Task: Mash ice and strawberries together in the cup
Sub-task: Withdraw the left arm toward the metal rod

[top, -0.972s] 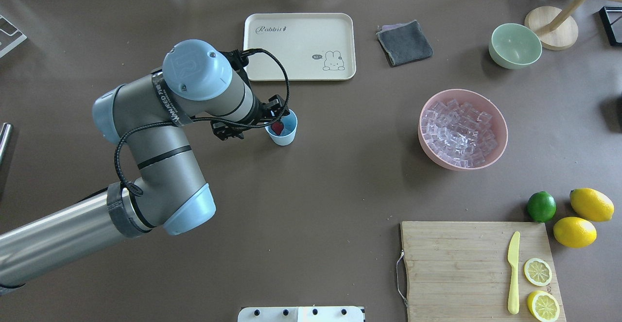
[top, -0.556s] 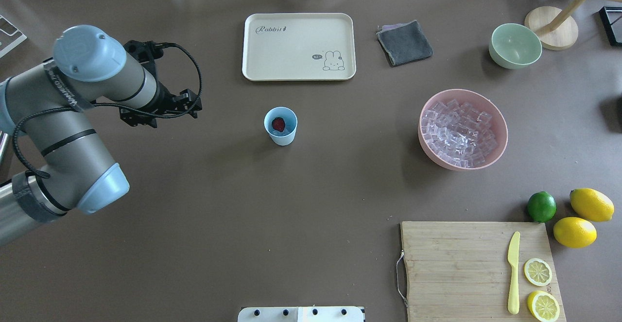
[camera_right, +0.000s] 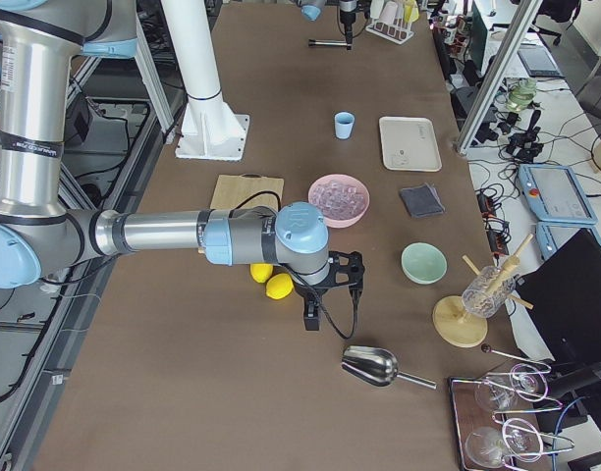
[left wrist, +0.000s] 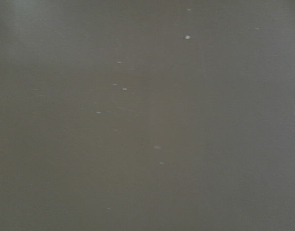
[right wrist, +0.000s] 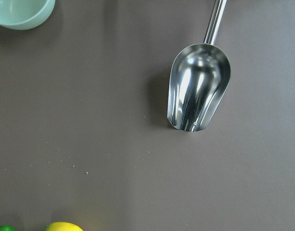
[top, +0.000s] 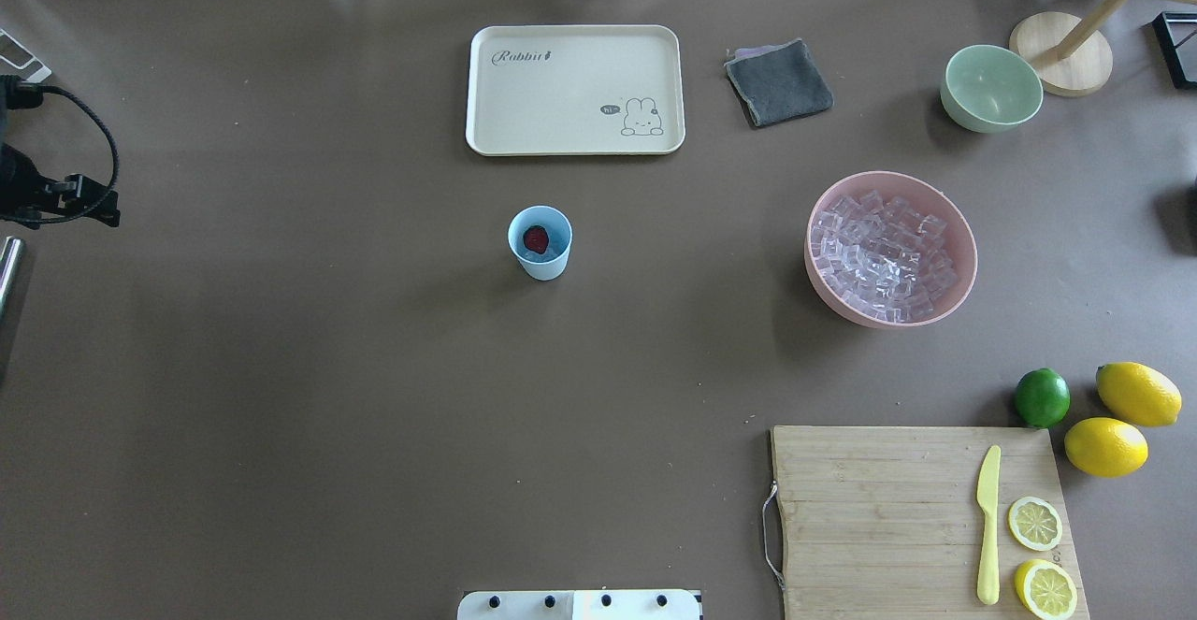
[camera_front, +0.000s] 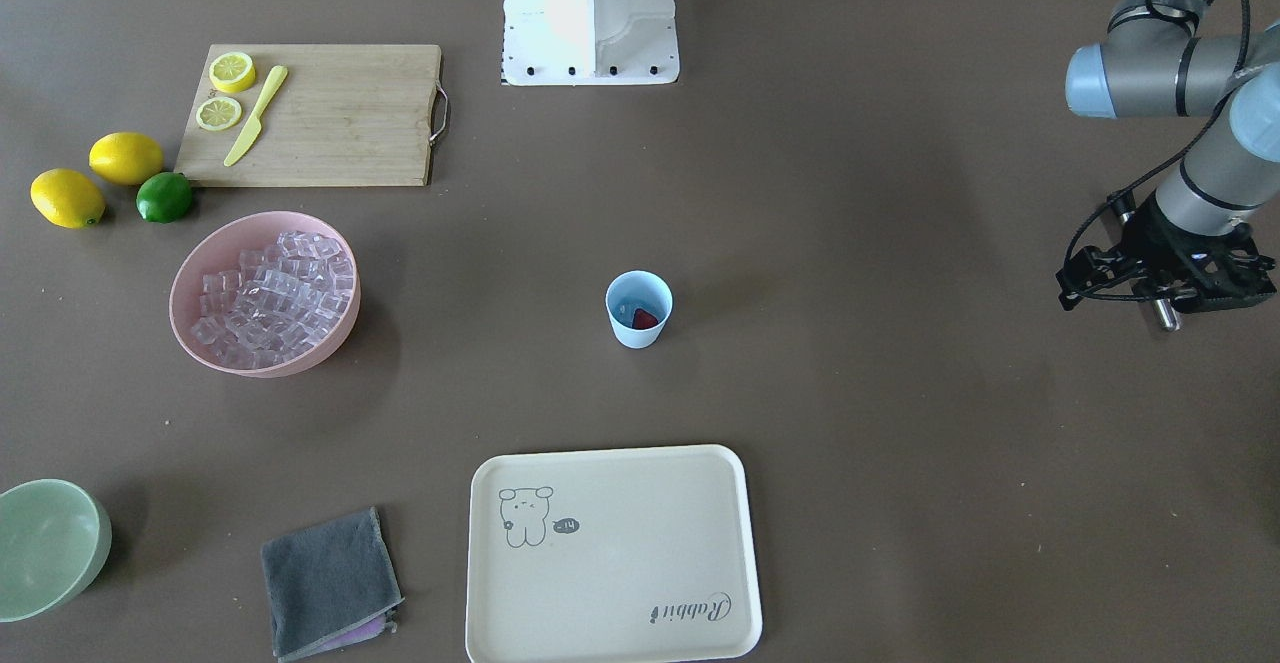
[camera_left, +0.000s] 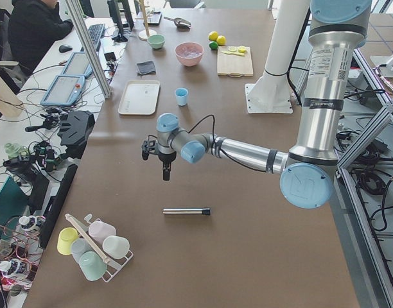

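The light-blue cup (top: 540, 263) (camera_front: 636, 333) stands upright mid-table with the red strawberry (top: 535, 239) (camera_front: 645, 319) inside it; pale glassy bits seem to lie beside the berry. Most of the ice (top: 884, 255) (camera_front: 268, 293) fills the pink bowl (top: 963, 218). My left gripper (camera_front: 1168, 295) (top: 70, 201) hangs far off at the table's left end, pointing down; it is empty, but its jaws are not clear enough to judge as open or closed. My right gripper (camera_right: 310, 319) shows only in the exterior right view, near the lemons, so I cannot tell its state. Neither wrist view shows fingers.
A metal rod (camera_left: 187, 210) (top: 7, 269) lies on the table by the left gripper. A steel scoop (right wrist: 199, 86) (camera_right: 374, 365) lies under the right wrist. Also here are a cream tray (top: 575, 87), grey cloth (top: 778, 82), green bowl (top: 991, 87), cutting board (top: 879, 508), lime (top: 1042, 396) and lemons.
My left arm has pulled away from over the cup and swung far to the left, almost out of the overhead view. The strawberry stays in the cup.
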Robot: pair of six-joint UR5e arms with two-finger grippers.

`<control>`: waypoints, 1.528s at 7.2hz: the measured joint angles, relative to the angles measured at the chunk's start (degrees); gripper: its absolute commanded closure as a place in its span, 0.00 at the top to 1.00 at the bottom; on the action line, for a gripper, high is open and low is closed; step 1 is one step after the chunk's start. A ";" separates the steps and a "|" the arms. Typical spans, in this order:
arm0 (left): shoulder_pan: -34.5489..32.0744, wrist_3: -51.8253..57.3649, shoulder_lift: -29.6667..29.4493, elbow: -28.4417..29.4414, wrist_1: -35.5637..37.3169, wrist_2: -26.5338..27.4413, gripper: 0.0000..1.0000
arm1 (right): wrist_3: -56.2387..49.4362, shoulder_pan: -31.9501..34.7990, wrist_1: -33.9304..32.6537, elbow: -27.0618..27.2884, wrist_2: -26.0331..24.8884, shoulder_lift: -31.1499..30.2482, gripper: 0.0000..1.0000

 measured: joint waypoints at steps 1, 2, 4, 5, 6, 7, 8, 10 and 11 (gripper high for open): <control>-0.87 0.92 1.27 5.05 -6.97 -0.83 0.98 | 0.00 0.00 0.00 0.05 0.00 -0.13 1.00; -1.22 1.33 1.85 8.32 -11.30 -1.14 0.98 | 0.00 0.00 0.00 0.13 0.00 -0.19 1.00; -1.38 1.90 3.12 10.29 -13.84 -1.17 0.98 | 0.00 0.05 0.00 0.21 -0.01 -0.25 1.00; -1.39 1.84 4.16 10.61 -14.92 -1.06 0.94 | 0.00 0.08 0.00 0.22 0.00 -0.28 1.00; -1.37 1.61 5.24 10.77 -16.46 -1.05 0.65 | 0.00 0.08 0.00 0.23 0.00 -0.28 1.00; -1.32 1.44 6.32 10.84 -18.05 -1.13 0.52 | 0.00 0.09 0.00 0.23 0.00 -0.26 1.00; -1.24 1.36 6.90 10.90 -19.09 -1.17 0.52 | 0.00 0.09 0.00 0.23 0.00 -0.24 1.00; -1.12 1.31 8.01 10.79 -20.42 -1.12 0.38 | 0.00 0.09 0.00 0.23 0.00 -0.26 1.00; -1.10 1.39 8.32 10.88 -20.76 -1.04 0.38 | -0.02 0.09 0.00 0.25 -0.01 -0.29 1.00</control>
